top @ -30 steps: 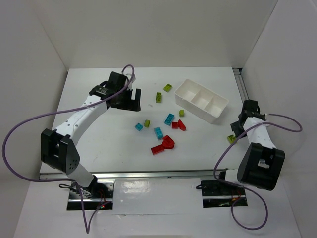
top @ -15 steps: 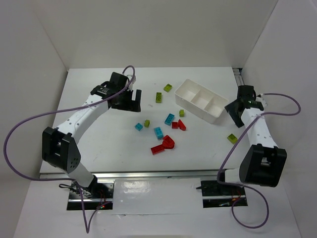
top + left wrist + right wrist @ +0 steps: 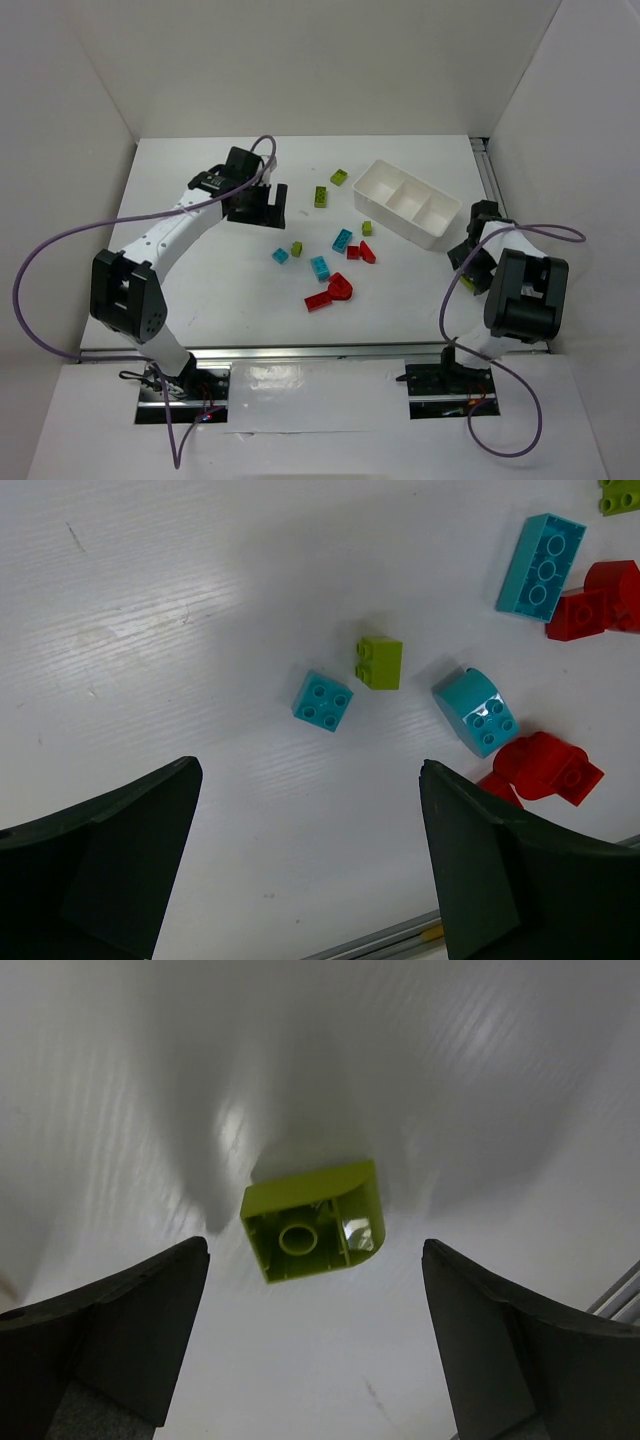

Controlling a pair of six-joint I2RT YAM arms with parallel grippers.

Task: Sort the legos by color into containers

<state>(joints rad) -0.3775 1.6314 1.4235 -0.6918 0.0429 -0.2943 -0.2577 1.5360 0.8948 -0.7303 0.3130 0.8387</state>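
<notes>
Right wrist view showed a lime green brick [image 3: 312,1222] at frame centre, hollow underside toward the camera, just ahead of the right gripper [image 3: 313,1252], whose fingers were spread wide and empty. The brick was judged light, rigid and slick, best pinched across its flat sides rather than the rounded corner. In the top view it lay lower right of the tray [image 3: 395,222], near the right edge of the table [image 3: 420,295], with bare surface around it. The left gripper [image 3: 310,772] also gaped wide, holding nothing.

White table [image 3: 200,290], three-section tray [image 3: 395,222] set toward its far right, red bricks [image 3: 335,290], cyan bricks [image 3: 320,267] and lime bricks [image 3: 321,196] scattered left of the tray, upturned lime brick [image 3: 312,1220] laid apart.
</notes>
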